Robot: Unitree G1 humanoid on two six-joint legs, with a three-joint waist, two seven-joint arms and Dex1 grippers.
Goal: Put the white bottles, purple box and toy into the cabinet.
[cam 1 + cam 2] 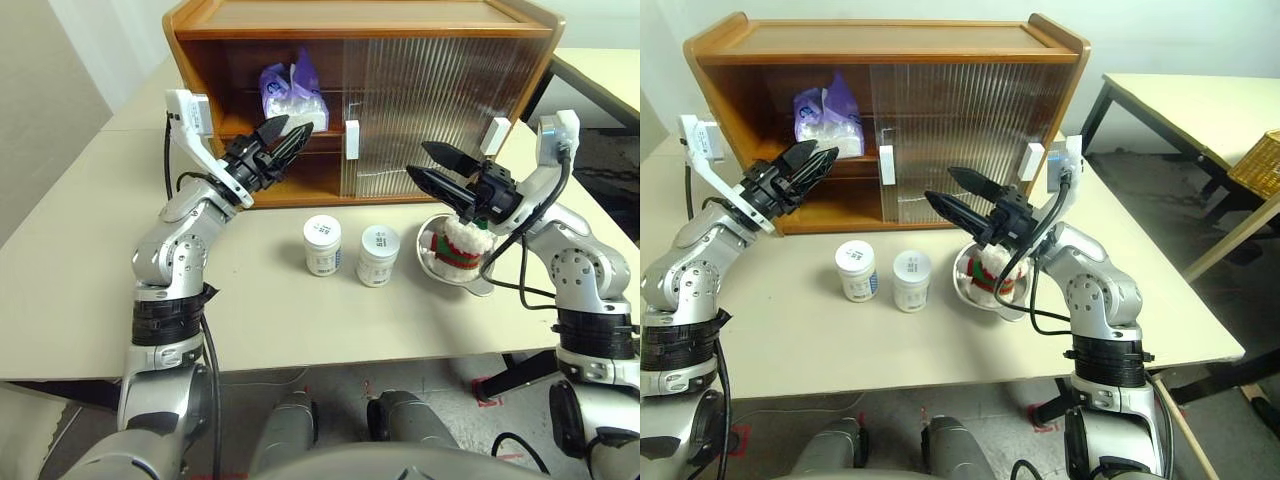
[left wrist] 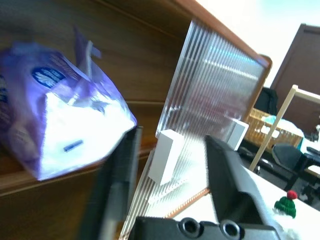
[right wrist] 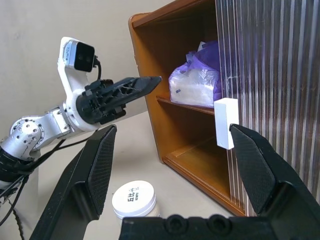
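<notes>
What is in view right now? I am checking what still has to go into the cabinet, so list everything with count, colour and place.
purple box: one, lilac with white tissue, on the cabinet's inner shelf, left open side.
white bottles: two, white with white lids, upright side by side on the table in front of the cabinet.
toy: one, white plush with red-green band, in the bowl, under the right gripper.
bowl: one, shiny metal, on the table right of the bottles.
cabinet: one, brown wood, ribbed translucent doors slid right, at the table's back.
table: one, pale beige.
left gripper: black, empty, before the open side.
right gripper: black, open, empty.
</notes>
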